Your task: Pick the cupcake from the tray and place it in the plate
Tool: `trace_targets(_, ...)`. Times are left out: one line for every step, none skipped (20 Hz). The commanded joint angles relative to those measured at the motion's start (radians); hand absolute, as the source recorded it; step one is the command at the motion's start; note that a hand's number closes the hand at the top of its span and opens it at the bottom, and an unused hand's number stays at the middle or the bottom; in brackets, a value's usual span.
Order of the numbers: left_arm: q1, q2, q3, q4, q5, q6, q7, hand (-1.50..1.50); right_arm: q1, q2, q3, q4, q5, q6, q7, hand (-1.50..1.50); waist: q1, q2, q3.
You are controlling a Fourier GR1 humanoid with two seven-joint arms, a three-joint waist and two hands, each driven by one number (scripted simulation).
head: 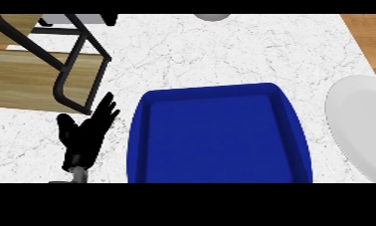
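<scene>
Blue tray (pixel 220 135) sits at three o'clock just beside the left hand (pixel 84 135), fingers straight and apart, plate (pixel 356 120) further toward three o'clock.

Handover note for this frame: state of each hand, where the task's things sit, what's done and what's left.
Left hand: open, fingers up, resting left of the tray, holding nothing.
Right hand: not in view.
Blue tray: centre of the counter; no cupcake shows in it.
White plate: at the right edge, partly cut off; its visible part is bare.
Done: cannot confirm; the cupcake shows nowhere.
Left: find the cupcake and check whether it has reached the plate.
</scene>
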Motion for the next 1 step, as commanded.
trace_targets(-0.028,-0.017,0.001,-0.027,-0.015,0.034,0.092,0.00,0.025,0.089,0.024,-0.050,0.064,-0.024,-0.024,-1.50,0.002,0.005,-0.002)
